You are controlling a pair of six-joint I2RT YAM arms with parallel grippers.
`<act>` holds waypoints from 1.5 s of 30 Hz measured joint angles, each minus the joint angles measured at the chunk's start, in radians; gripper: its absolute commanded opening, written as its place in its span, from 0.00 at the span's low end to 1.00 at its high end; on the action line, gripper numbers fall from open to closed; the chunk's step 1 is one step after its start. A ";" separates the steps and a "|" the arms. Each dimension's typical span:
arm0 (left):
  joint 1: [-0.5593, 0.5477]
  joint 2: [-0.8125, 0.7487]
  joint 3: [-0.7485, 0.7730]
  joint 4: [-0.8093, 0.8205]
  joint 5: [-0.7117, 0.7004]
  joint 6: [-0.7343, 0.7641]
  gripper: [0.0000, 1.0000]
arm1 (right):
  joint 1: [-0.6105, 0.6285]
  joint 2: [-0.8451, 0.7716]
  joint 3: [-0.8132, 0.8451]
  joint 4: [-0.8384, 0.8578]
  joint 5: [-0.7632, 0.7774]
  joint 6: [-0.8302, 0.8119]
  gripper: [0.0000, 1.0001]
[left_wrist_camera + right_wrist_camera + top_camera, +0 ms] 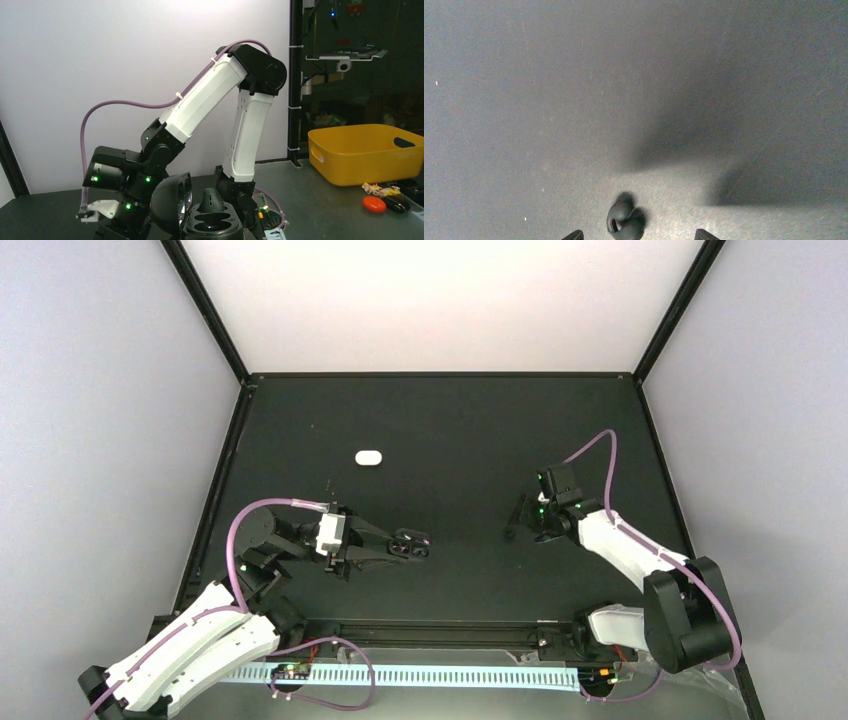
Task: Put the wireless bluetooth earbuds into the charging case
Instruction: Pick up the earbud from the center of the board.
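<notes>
Left gripper (398,546) is pinched tight on the black charging case (413,545). It holds the case lid-open over the near-left part of the table (470,420), pointing right. In the left wrist view the case lid (172,200) is swung up on the left and the base with two wells (212,225) faces the camera. A dark upright piece (212,201) stands at the far edge of the base; it is possibly a seated bud, hard to tell from this angle. Right gripper (520,520) is at mid-right, pointing down at the table, jaws spread. In the right wrist view a dark earbud (625,222) lies on the table between the two fingertips (574,235), touching neither. White pill-shaped item (369,457) lies far, left of centre, well apart from both grippers. Yellow bin (365,152) sits off the table.
</notes>
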State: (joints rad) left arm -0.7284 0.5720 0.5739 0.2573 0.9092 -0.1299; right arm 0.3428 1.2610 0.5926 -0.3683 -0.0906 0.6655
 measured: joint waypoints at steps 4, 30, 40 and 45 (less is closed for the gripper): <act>0.000 0.000 0.000 0.000 0.000 0.000 0.02 | -0.029 -0.003 0.046 -0.029 0.032 -0.047 0.50; 0.000 0.019 0.000 0.000 0.000 0.000 0.01 | 0.145 0.167 0.181 -0.098 -0.010 -0.264 0.33; -0.001 0.024 0.000 0.000 0.000 0.000 0.01 | 0.145 0.210 0.181 -0.094 -0.011 -0.269 0.30; -0.001 0.024 0.000 0.000 0.000 0.000 0.01 | 0.144 0.217 0.181 -0.095 0.008 -0.272 0.27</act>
State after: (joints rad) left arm -0.7292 0.5961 0.5739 0.2573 0.9092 -0.1303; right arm 0.4870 1.4776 0.7738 -0.4629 -0.0830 0.3931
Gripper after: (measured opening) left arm 0.219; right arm 0.288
